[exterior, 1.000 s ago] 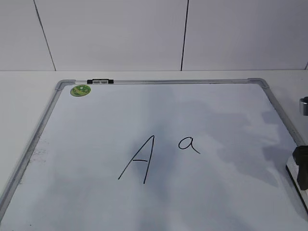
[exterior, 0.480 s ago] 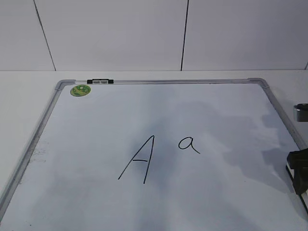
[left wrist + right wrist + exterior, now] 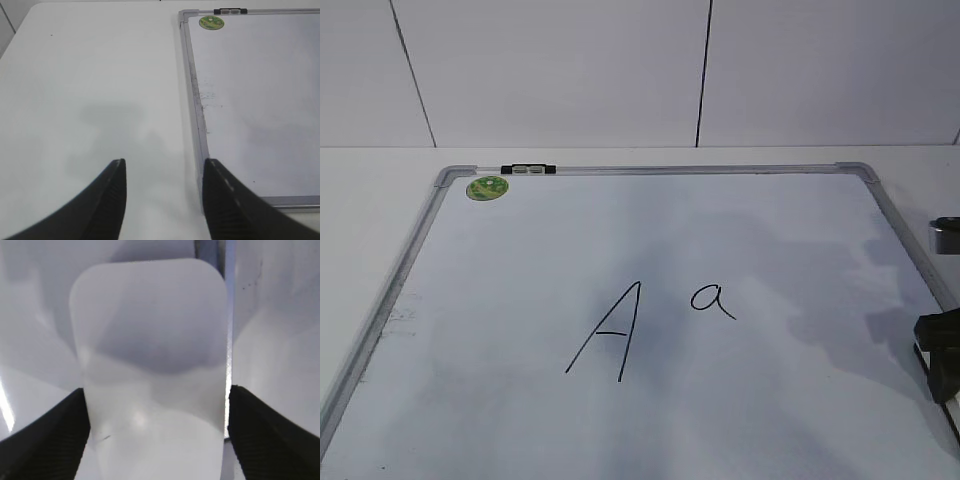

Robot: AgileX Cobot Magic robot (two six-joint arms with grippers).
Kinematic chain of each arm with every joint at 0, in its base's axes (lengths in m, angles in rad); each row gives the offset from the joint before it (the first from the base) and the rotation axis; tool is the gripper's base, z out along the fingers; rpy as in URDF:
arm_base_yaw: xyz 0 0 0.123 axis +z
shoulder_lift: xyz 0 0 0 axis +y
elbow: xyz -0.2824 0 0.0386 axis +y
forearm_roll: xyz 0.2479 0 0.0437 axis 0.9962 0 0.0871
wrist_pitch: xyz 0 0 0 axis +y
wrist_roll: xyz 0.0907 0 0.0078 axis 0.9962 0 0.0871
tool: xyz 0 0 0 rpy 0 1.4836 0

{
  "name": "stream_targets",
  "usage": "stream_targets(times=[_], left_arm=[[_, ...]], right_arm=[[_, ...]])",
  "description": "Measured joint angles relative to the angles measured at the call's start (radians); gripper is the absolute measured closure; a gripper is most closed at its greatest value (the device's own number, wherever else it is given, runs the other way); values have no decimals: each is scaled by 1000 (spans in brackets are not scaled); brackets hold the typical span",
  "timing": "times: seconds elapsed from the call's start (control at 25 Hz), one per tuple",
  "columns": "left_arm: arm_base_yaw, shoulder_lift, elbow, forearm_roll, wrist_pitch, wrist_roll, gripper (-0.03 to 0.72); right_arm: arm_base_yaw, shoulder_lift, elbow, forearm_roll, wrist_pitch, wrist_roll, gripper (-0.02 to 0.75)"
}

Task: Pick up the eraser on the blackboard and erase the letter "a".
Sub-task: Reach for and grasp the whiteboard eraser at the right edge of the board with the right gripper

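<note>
- The blackboard (image 3: 520, 300) lies flat on the white worktop (image 3: 90, 75), with a green sticker (image 3: 487, 187) near its far left corner.
- The letter "a" (image 3: 712, 300) sits just right of a taller capital "A" (image 3: 610, 330), both unsmudged.
- The eraser (image 3: 150, 370) lies between the right claw's (image 3: 155, 430) wide-apart fingers (image 3: 50, 430); whether they touch it I cannot tell.
- The left claw (image 3: 165, 200) hangs apart and empty over the worktop, beside the board's left frame.

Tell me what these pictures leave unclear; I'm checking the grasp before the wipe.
- Eraser: right wrist view's bottom edge and exterior view's right edge cut it off; its underside is hidden.
- Right gripper: exterior view's right edge crops it; whether the wide jaws touch the eraser is unclear.
- Letter "a": outside both wrist views.
- Green sticker: print too small.
</note>
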Motion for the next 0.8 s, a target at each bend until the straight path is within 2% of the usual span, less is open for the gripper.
stream_targets(times=[0.8], left_arm=[[0, 0, 0, 0, 0, 0, 317]], right_arm=[[0, 4, 0, -19, -12, 9, 85]])
